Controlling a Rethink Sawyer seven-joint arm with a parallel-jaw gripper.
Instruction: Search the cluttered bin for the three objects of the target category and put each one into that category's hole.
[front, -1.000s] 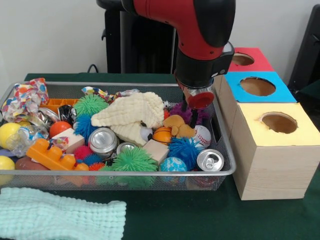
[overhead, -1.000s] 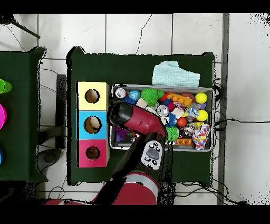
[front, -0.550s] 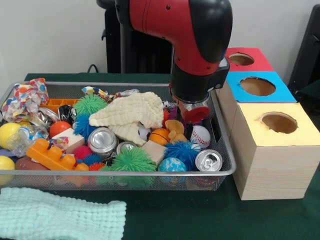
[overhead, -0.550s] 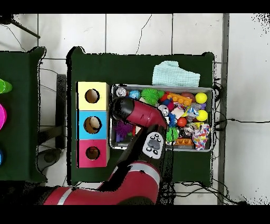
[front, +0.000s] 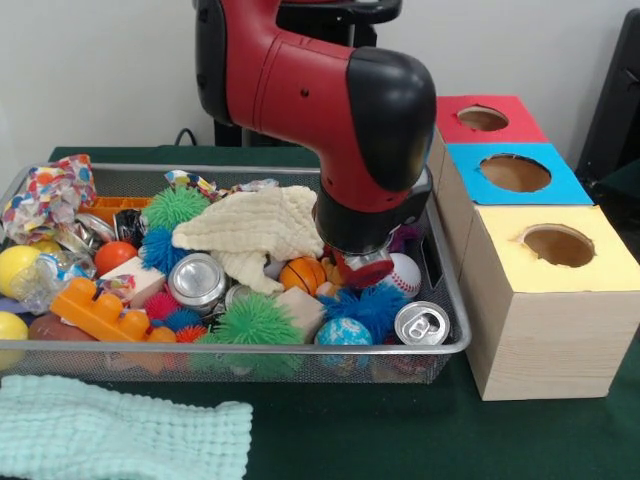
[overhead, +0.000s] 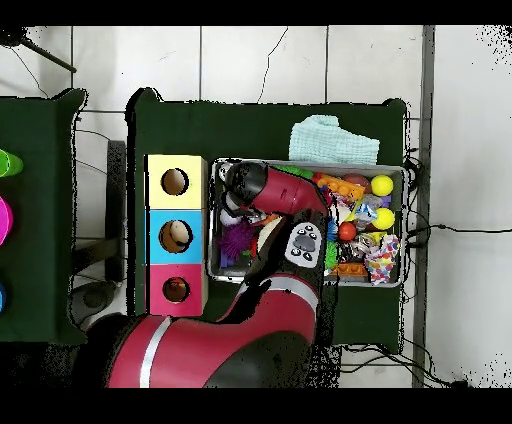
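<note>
Low at the frame's centre, the gripper (front: 362, 268) dips into the bin (front: 440, 290), just beside the baseball (front: 404, 272) and basketball (front: 301, 274); whether its fingers are spread or closed cannot be told. Right of the bin stand three boxes (front: 545, 300) with holes.

Green table (front: 400, 430) bears bin (front: 250, 347), boxes (front: 540, 310), cloth (front: 120, 440).
</note>
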